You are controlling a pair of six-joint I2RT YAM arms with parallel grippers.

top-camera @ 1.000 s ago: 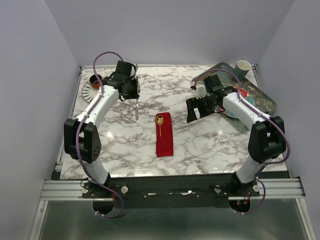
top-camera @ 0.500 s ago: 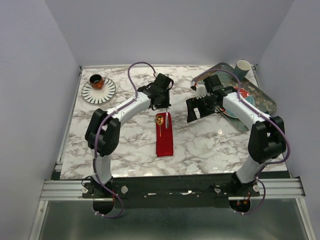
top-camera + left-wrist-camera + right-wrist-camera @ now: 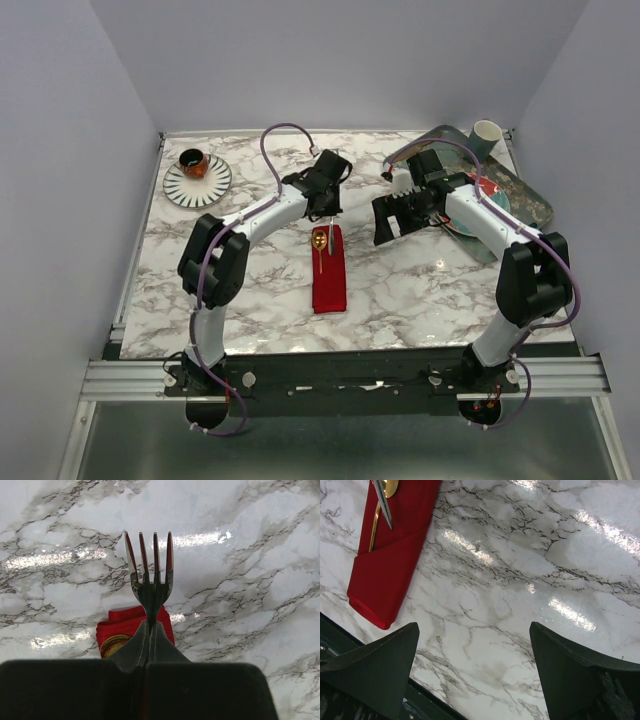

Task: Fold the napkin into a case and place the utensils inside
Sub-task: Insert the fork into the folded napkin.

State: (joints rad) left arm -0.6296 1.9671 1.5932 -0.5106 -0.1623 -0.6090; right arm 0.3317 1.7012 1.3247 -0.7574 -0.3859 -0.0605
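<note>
The marble lies bare on both sides of the case. The left gripper with the fork hangs over its far end.

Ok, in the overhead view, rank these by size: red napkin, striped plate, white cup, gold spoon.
1. Red napkin and striped plate: too alike to rank.
2. White cup.
3. Gold spoon, thin and smallest.

From the left wrist, the left gripper covers the handle of the fork and, toward 7 o'clock, most of the spoon and the napkin.
</note>
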